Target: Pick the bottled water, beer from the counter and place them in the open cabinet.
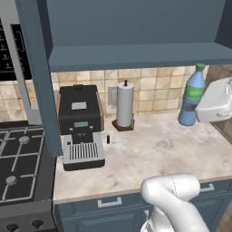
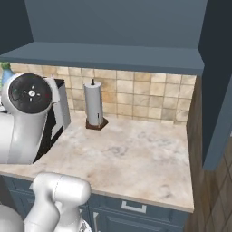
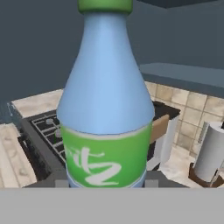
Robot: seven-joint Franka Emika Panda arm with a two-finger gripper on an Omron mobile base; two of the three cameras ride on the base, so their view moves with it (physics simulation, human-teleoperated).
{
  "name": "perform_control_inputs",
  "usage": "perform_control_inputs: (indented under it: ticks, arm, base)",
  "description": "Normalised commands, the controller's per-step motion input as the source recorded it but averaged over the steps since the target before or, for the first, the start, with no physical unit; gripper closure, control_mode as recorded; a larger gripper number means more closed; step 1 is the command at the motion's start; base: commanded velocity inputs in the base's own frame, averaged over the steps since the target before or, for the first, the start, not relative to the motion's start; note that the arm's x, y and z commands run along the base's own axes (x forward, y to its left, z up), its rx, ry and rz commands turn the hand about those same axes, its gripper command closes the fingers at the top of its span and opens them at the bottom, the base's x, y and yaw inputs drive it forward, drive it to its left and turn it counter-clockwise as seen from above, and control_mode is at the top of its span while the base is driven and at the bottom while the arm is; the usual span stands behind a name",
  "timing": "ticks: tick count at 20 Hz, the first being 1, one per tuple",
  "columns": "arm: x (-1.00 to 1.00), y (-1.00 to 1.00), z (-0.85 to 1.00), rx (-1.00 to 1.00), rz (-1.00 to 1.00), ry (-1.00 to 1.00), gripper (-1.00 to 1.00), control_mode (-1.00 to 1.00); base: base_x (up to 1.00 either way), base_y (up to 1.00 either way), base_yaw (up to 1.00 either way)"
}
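Observation:
The bottled water (image 1: 192, 95), light blue with a green cap and label, hangs slightly tilted high in the air in front of the counter (image 1: 158, 149). My gripper (image 3: 106, 183) is shut on the bottle's lower body (image 3: 106, 87), and its upper part looms large in the hand view. My white hand (image 1: 216, 102) reaches it from the right. In the right base view the bottle's cap and shoulder (image 2: 5, 74) peek out behind the arm at the far left. The beer is out of view.
A black coffee machine (image 1: 80, 124) and a paper towel roll (image 1: 124, 106) stand at the back of the counter. A stove (image 1: 20, 158) lies to the left. The cabinet doors (image 1: 38, 77) (image 2: 217, 90) hang open at both sides. A wall bounds the counter's right end.

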Motion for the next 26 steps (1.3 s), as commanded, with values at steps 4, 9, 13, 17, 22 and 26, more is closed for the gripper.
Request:
perform_control_inputs:
  ticks: [4,9,13,17,22,26]
  arm:
    - [0.22,0.31,0.54,0.0,-0.16,0.15,1.0,-1.0]
    - [0.34,0.17,0.37,0.01,-0.2,0.1,1.0,-1.0]
    - [0.37,0.21,0.06,0.01,-0.31,-0.09,1.0,-1.0]
    - [0.29,0.28,0.0,0.0,-0.34,-0.23,1.0,-1.0]
    - [0.47,0.03,0.0,0.0,-0.37,-0.14,1.0,-1.0]
    - [0.42,0.03,0.0,0.0,-0.3,-0.03,1.0,-1.0]
  base:
    - [0.0,0.0,0.0]
    - [0.0,0.0,0.0]
    - [0.0,0.0,0.0]
    - [0.0,0.0,0.0]
    - [0.0,0.0,0.0]
    - [0.0,0.0,0.0]
